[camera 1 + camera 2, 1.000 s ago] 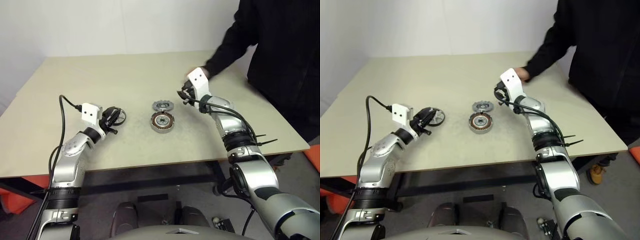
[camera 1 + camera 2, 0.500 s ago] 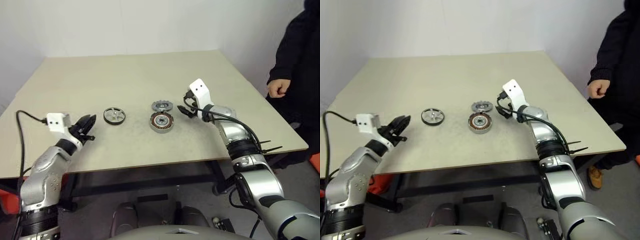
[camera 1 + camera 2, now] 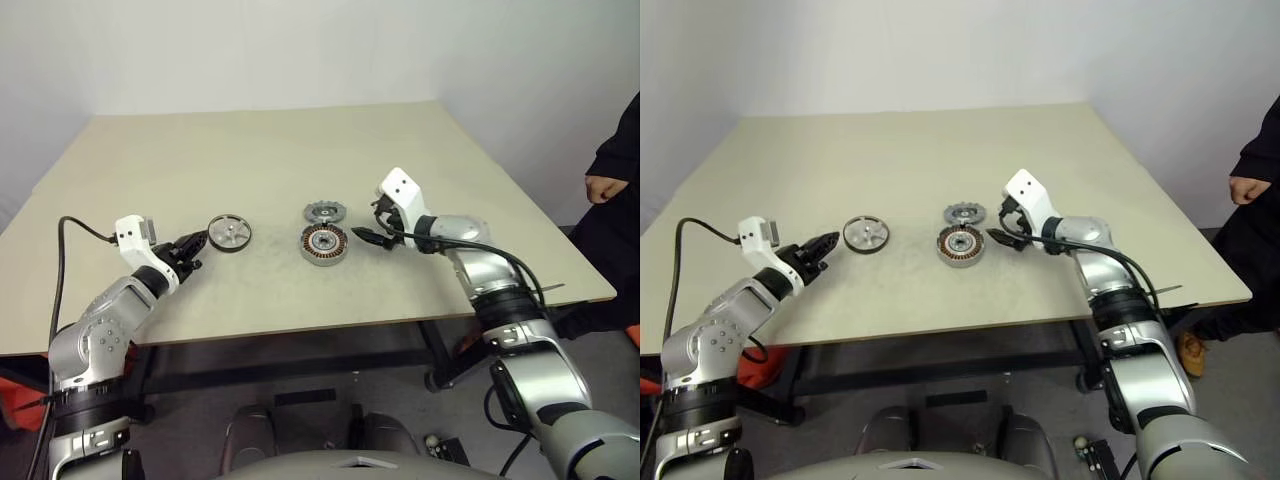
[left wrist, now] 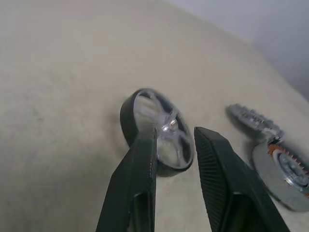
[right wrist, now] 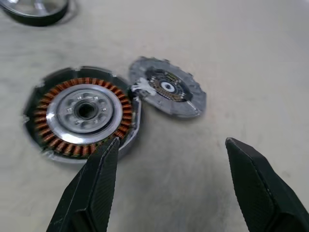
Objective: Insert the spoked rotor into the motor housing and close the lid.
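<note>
Three parts are lying on the table, head view: motor housing centred, lid just behind it, spoked rotor well to its left. Left wrist view: left gripper is aiming at the rotor from the side away from the housing, fingers slightly parted, gripping nothing, probably lining up a pinch. Right wrist view: right gripper is hovering near the housing, jaws wide, empty, likely waiting to steady it.

Copper-brown windings – grey lid
</note>
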Robot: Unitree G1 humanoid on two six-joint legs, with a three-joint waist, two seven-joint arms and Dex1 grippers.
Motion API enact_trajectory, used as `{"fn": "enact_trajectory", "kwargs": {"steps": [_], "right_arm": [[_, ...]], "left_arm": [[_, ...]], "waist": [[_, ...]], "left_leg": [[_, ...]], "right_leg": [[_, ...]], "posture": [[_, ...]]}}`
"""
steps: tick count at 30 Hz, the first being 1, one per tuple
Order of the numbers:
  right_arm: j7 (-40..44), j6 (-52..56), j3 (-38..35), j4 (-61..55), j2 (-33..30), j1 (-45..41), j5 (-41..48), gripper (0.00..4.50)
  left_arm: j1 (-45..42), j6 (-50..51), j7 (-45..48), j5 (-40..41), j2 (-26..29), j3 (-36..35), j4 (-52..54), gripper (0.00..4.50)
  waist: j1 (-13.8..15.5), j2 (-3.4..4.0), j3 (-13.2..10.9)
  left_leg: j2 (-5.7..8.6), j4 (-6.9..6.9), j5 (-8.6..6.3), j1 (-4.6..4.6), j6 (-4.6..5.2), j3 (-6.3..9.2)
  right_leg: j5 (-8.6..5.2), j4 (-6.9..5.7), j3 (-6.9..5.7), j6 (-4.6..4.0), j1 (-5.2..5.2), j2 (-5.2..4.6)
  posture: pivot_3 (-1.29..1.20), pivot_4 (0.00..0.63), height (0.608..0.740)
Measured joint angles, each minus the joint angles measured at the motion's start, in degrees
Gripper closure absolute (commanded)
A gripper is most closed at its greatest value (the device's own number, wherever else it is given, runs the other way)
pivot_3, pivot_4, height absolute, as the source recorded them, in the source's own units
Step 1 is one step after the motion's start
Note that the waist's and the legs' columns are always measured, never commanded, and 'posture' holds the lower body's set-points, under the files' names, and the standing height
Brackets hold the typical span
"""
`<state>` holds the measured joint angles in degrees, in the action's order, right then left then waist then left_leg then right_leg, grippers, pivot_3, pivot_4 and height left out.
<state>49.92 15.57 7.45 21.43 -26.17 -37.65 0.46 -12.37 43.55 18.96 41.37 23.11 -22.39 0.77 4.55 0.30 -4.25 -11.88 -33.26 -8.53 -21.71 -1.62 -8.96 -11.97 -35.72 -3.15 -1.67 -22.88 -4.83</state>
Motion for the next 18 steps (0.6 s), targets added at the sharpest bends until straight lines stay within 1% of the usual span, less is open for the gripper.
{"fn": "enact_trajectory", "kwargs": {"steps": [3, 8, 11, 18], "right_arm": [[1.52, -0.03, 0.0, -0.83, -1.15, 0.43, 0.5, 0.56], [1.55, -0.03, -0.01, -2.24, -1.47, 0.67, 0.89, 0.56], [1.43, 0.02, -0.01, -2.57, -1.5, 0.8, 1.02, 0.56], [1.12, 0.05, 0.0, -2.99, -1.5, 0.83, 1.02, 0.56]], "left_arm": [[-2.21, 0.79, 1.08, -0.15, 1.3, 0.27, -4.18, 3.2], [-5.96, 1.38, 1.88, -0.66, 1.73, 0.26, -11.16, 3.2], [-8.55, 1.39, 2.22, -0.87, 0.41, 0.3, -14.58, 3.2], [-11.68, 1.32, 3.0, -0.82, -3.12, 0.17, -18.43, 3.2]], "waist": [[0.11, 0.0, 0.0], [0.4, 0.0, 0.0], [0.93, 0.0, 0.0], [1.21, 0.0, 0.0]], "left_leg": [[0.01, 0.01, 0.0, -0.01, 0.0, 0.0], [0.02, 0.0, 0.0, 0.0, 0.0, 0.0], [0.02, 0.0, 0.0, 0.02, 0.0, 0.0], [0.02, 0.0, 0.0, 0.01, 0.0, 0.0]], "right_leg": [[0.15, 0.01, 0.0, -0.25, 0.0, 0.0], [0.14, 0.02, 0.0, -0.24, 0.02, -0.01], [0.11, 0.02, 0.0, -0.19, 0.04, -0.02], [0.15, 0.04, -0.01, -0.26, 0.08, -0.02]], "posture": [[0.0, 0.0, 0.74], [0.0, 0.0, 0.74], [0.0, 0.0, 0.74], [0.0, 0.0, 0.74]]}}
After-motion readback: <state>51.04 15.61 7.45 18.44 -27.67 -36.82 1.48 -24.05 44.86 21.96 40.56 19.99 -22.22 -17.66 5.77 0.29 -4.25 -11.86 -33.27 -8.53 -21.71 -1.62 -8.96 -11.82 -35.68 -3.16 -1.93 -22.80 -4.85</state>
